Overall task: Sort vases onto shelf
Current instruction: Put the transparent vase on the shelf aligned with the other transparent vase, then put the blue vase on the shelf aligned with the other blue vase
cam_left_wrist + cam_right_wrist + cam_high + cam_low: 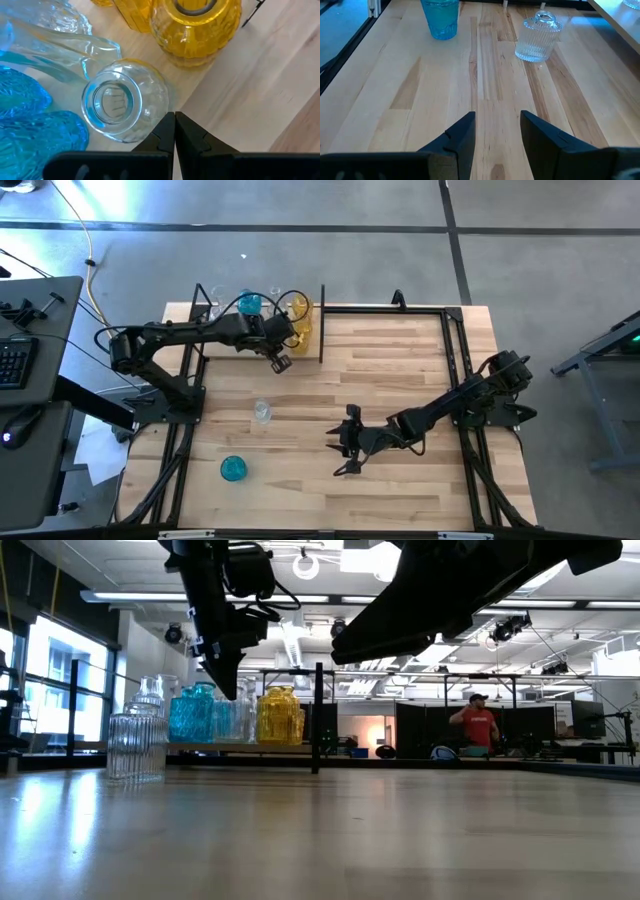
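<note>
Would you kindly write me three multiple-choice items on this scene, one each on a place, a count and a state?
1. Where is the left gripper?
A. at the shelf, by the vases there
B. over the teal vase on the tabletop
C. off the table

2. How many vases stand on the tabletop, off the shelf?
A. none
B. two
C. five

3. How do the right gripper's fingers stand?
A. shut on a vase
B. apart, holding nothing
C. out of view

Answers:
1 A, the high view shows it beside the yellow vase.
2 B, a clear ribbed vase and a teal vase.
3 B, bare wood shows between them.
</note>
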